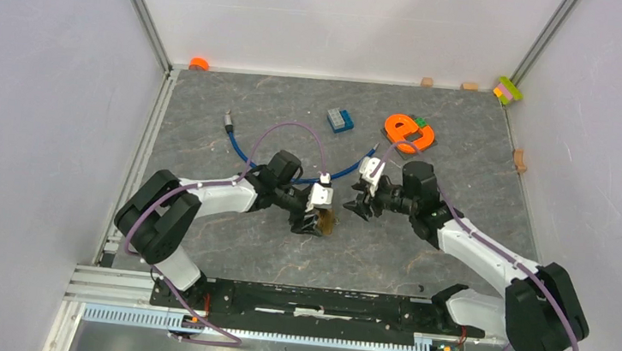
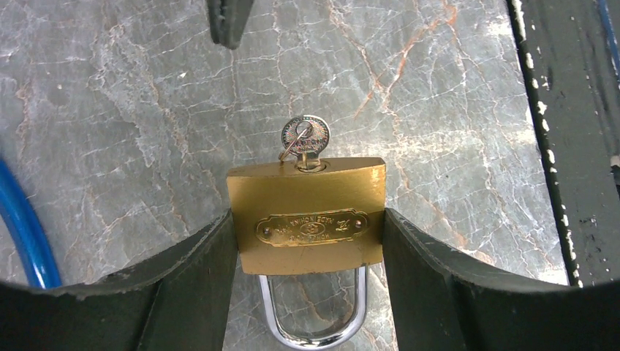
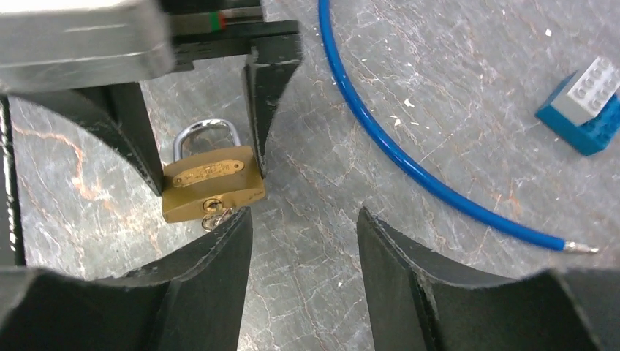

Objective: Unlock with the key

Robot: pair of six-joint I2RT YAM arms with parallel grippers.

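The left jaws are clamped on the two sides of the gold padlock (image 2: 305,216), holding it low over the tabletop (image 2: 146,110). The small silver key (image 2: 305,137) sits in the hole at the bottom of the lock. It sticks straight out, in line with the lock, and points at the right arm (image 1: 465,242). The right jaws are apart, hold nothing, and are the near ones. The key is not in their gap. It lies to one side, just by one finger (image 3: 212,270). I think they must slide that way, then pinch and turn.
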